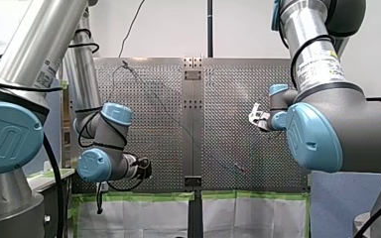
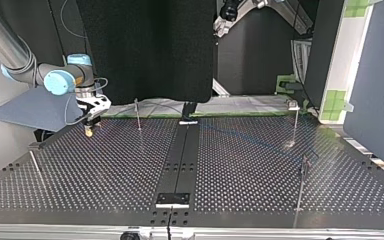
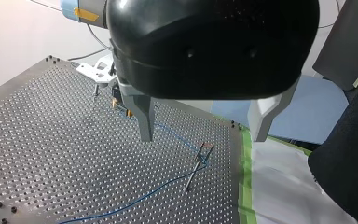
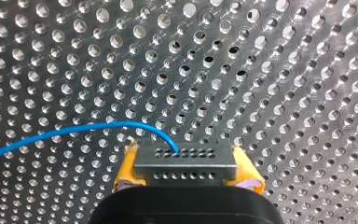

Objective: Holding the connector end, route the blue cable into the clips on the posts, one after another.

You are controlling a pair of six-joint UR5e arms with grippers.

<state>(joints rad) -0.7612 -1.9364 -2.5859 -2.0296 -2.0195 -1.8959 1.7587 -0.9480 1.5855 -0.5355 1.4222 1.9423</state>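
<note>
My right gripper (image 4: 186,171), low over the far left of the table (image 2: 105,165) in the top view, is clamped on the grey connector (image 4: 185,161), from which the blue cable (image 4: 74,130) runs across the table past a post (image 3: 195,169), while my left gripper (image 3: 203,135) hangs above that post with fingers spread apart.

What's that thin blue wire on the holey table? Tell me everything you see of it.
The thin blue cable is a flexible strand. One end enters a grey metal connector with rows of holes, clamped between the yellow pads of my right gripper. It arcs away over the perforated table, bends at the clip of a thin post, then lies slack on it.
</note>
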